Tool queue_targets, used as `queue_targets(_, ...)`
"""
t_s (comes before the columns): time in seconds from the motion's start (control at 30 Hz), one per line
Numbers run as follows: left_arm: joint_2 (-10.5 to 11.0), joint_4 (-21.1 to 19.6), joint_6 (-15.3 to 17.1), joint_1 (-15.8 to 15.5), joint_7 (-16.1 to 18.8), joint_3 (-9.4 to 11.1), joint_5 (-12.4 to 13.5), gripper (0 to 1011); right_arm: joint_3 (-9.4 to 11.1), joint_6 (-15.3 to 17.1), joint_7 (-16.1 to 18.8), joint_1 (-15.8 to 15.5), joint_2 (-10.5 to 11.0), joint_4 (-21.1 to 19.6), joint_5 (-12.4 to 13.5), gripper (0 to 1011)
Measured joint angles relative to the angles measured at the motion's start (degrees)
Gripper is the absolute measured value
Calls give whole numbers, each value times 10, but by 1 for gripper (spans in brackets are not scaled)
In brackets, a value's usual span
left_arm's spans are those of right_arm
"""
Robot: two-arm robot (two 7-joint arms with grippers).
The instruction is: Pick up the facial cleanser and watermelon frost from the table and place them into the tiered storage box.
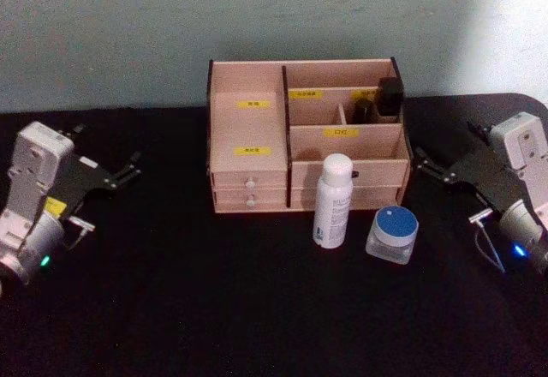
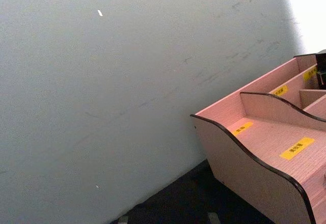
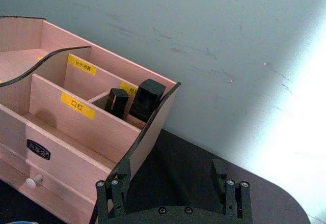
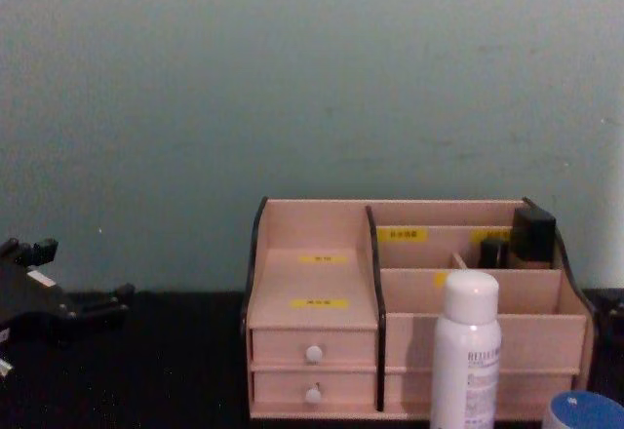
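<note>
The tiered storage box [image 1: 248,128] – a light pinkish wooden organizer with dark side edges, stepped open compartments and small yellow labels [image 1: 253,150] – stands at the back middle of the black table [image 1: 214,308], against a pale grey-green wall [image 1: 257,17]. Two low drawers with white knobs [image 1: 251,184] sit in its front left part. In its rear right compartment stand two dark blocky containers [image 1: 390,94], upright and side by side.

A tall white cylindrical bottle [image 1: 332,201] with a white cap stands upright just in front of the box's right half; whether it touches the box front cannot be told. Just to the bottle's right, and a little nearer the robot, sits a squat clear jar with a blue lid [image 1: 393,233], apart from the bottle by a small gap. Which of the two is the cleanser and which the watermelon frost cannot be read from their labels.

The left gripper [image 1: 133,167] hangs low over the table well to the left of the box, pointing toward it, its fingers spread and holding nothing. The right gripper [image 1: 421,164] hangs just off the box's right side – its wrist view shows the two black fingers [image 3: 114,188] wide apart, with only the table and the box's end wall between them.
</note>
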Motion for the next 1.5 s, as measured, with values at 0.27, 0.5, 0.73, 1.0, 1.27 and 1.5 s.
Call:
queue_targets(0.27,0,0,0,0,0,0,0,1001,0,0,0,0,0,0,0,1003)
queue_targets(0.5,0,0,0,0,0,0,0,1001,0,0,0,0,0,0,0,1003)
queue_targets(0.73,0,0,0,0,0,0,0,1002,0,0,0,0,0,0,0,1003)
queue_targets(1.0,0,0,0,0,0,0,0,1001,6,0,4,-2,-1,-1,0,1003)
queue_targets(1.27,0,0,0,0,0,0,0,1001,33,-14,6,-25,3,-26,1,1002)
queue_targets(1.5,0,0,0,0,0,0,0,1001,57,-27,30,-59,24,-67,21,1003)
